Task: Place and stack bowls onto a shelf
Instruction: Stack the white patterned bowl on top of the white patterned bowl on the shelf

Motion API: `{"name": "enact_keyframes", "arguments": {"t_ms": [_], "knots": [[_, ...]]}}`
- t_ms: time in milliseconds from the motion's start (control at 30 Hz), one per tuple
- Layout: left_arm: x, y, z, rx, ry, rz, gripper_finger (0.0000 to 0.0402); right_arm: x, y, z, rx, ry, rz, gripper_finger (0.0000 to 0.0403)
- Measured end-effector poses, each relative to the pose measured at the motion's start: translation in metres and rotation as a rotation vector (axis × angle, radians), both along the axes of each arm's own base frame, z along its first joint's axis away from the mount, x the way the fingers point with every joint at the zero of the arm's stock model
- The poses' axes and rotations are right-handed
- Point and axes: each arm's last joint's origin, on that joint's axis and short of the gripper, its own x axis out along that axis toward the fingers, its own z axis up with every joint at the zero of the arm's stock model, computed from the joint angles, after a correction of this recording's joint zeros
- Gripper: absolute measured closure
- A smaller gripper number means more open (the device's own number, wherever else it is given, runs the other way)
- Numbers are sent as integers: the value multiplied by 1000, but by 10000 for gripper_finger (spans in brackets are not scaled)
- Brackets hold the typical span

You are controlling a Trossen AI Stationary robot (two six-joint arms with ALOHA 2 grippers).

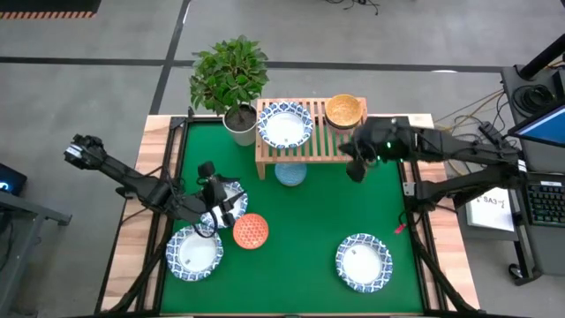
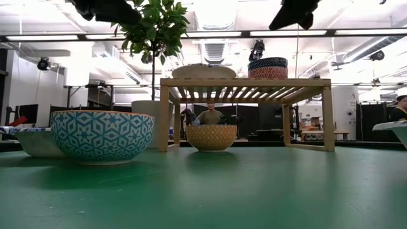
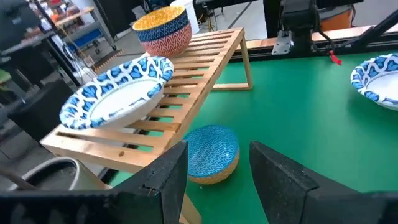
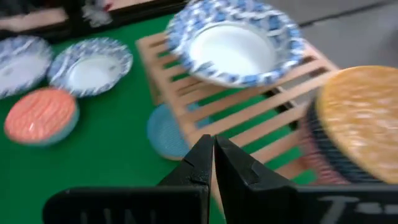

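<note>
From above, you see the shelf point(image 1: 305, 132) at the counter's point(image 1: 300, 230) far edge, carrying one white bowl point(image 1: 284, 128) and a stack topped by the yellow bowl point(image 1: 344, 110). The right tool point(image 1: 356, 168) hangs just off the shelf's right front. The left tool point(image 1: 216, 201) hovers over a second white bowl point(image 1: 231, 196), with the orange bowl point(image 1: 251, 231) just beside it. Two more white bowls sit nearer you, and the blue bowl point(image 1: 290, 173) lies half under the shelf.

At counter level, both tools are lifted clear.

In the left wrist view the left tool point(image 3: 217, 168) is partly open and empty.

In the right wrist view the right tool point(image 4: 213, 158) is pinched closed on nothing.

You likely pick next with the left: drop straight onto the near rim, pinch across the wall, lift level, and nest it on the shelved white bowl.
</note>
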Motion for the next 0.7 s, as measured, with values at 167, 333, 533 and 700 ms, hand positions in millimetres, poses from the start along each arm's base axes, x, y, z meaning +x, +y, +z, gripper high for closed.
{"name": "enact_keyframes", "arguments": {"t_ms": [167,333,533,700], "knots": [[7,-6,-9,-108,23,-72,247,0,29,-39,-49,-34,172,394],[14,-12,-22,-284,40,-82,247,1,48,-72,-73,-118,274,394],[13,-16,-35,-549,187,-145,253,-3,52,-95,-78,-166,296,394],[17,-21,-30,-588,371,-147,257,-8,52,-103,-79,-172,296,394]]}}
